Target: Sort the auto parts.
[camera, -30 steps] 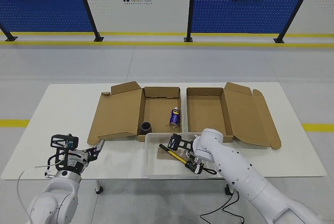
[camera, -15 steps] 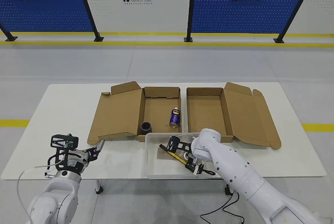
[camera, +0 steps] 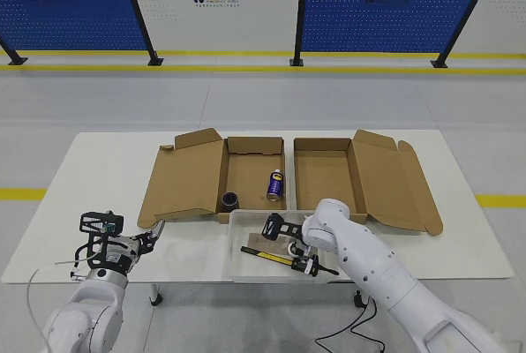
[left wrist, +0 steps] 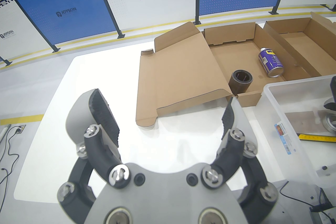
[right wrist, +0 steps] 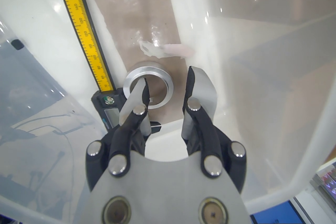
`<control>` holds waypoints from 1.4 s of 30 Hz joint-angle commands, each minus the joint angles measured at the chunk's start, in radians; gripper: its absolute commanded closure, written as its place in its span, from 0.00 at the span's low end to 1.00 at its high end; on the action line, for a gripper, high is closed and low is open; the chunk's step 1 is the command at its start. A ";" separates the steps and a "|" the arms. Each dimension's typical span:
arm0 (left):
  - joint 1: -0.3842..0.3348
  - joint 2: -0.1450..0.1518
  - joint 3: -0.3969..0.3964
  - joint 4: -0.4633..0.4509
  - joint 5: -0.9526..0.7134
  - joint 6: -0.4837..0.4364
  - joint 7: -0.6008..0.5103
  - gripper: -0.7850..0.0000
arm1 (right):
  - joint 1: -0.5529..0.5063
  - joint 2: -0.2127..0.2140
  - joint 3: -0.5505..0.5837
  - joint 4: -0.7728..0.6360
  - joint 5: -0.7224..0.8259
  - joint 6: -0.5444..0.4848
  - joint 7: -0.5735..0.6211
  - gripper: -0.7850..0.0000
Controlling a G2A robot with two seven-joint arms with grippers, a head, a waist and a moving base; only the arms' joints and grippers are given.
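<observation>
The caliper now lies flatter, lower centre. My right gripper, jaws spread, straddles the ring wall to pinch it. The left gripper idles agape.

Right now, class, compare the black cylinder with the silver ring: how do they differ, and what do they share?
The black cylinder is dark, the silver ring shiny. The black cylinder stands tall in the cardboard box; the silver ring lies flat in the clear bin, the right gripper open over its rim. Both are round and hollow.
</observation>
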 commanded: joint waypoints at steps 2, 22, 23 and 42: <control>0.000 0.000 0.000 0.000 0.000 0.000 0.000 0.00 | 0.010 -0.005 -0.006 0.022 0.008 -0.002 -0.005 0.64; 0.000 0.000 0.000 0.000 0.000 0.000 0.000 0.00 | 0.024 -0.003 0.026 -0.007 0.045 -0.001 -0.014 1.00; 0.000 0.000 0.000 0.000 0.000 0.000 0.000 0.00 | 0.019 0.001 0.039 -0.027 0.053 -0.001 -0.015 1.00; 0.000 0.000 0.000 0.000 0.000 0.000 0.000 0.00 | -0.128 0.073 0.317 -0.146 0.909 -0.118 0.021 1.00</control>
